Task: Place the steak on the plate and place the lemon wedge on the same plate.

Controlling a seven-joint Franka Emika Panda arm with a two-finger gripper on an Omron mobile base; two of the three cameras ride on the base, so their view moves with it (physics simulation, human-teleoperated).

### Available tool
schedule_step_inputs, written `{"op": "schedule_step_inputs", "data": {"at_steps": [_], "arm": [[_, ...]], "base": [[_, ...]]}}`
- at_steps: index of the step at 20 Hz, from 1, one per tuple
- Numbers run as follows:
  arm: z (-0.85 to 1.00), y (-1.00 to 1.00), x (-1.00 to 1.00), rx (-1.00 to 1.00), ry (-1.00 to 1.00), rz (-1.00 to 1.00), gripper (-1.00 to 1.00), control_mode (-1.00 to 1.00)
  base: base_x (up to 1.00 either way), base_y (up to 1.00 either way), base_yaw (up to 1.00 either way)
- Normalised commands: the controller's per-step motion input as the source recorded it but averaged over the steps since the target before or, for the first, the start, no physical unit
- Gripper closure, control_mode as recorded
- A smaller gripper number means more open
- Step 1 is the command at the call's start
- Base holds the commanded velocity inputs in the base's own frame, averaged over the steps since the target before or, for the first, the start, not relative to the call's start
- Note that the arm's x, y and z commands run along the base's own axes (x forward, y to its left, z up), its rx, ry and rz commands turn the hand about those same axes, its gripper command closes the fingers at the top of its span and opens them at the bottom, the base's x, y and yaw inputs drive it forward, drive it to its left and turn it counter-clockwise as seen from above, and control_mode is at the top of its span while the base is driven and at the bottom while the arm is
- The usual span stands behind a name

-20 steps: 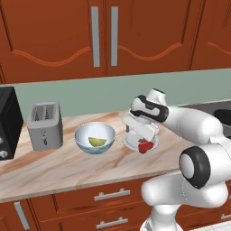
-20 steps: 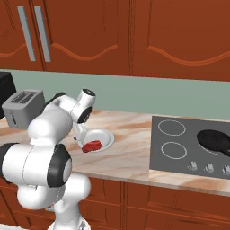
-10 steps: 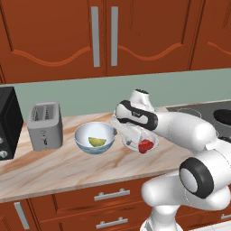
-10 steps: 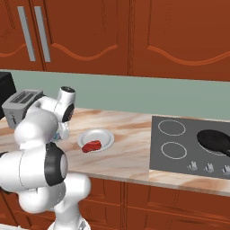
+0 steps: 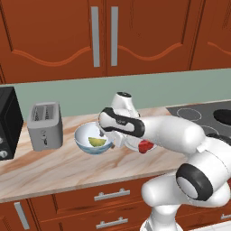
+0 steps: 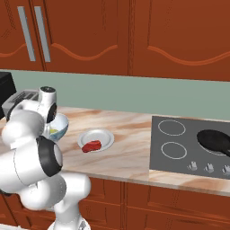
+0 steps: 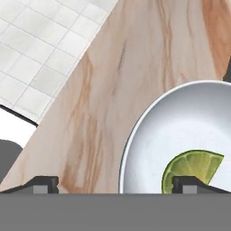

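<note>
The red steak (image 6: 91, 146) lies flat on the left edge of the white plate (image 6: 103, 136), while the yellow-green lemon wedge (image 5: 96, 142) rests in the bowl (image 5: 84, 133) just left of the plate.

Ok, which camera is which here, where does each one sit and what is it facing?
Left base view: behind the arm to its left, facing the counter; the arm reaches from lower right over the bowl holding the lemon wedge.
Right base view: behind to its right; the arm stands at lower left, the steak lies on the plate, the stove to the right.
Hand view: on the hand, looking down past the open gripper at bowl and wedge.
Both base views share bowl, plate, steak and toaster.
</note>
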Motion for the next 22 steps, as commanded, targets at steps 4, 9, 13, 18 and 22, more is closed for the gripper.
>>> {"op": "schedule_step_inputs", "data": {"at_steps": [4, 9, 13, 18, 22], "arm": [[0.00, 0.55, 0.00, 0.00, 0.00, -0.32, -1.00, -1.00], [0.00, 0.49, 0.00, 0.00, 0.00, -0.36, -1.00, -1.00], [0.00, 0.41, 0.00, 0.00, 0.05, -0.35, -1.00, -1.00], [0.00, 0.26, 0.00, 0.00, 0.14, -0.32, -1.00, -1.00], [0.00, 0.12, 0.00, 0.00, 0.17, -0.27, -1.00, -1.00]], "base": [[0.00, 0.00, 0.00], [0.00, 0.00, 0.00], [0.00, 0.00, 0.00], [0.00, 0.00, 0.00], [0.00, 0.00, 0.00]]}}
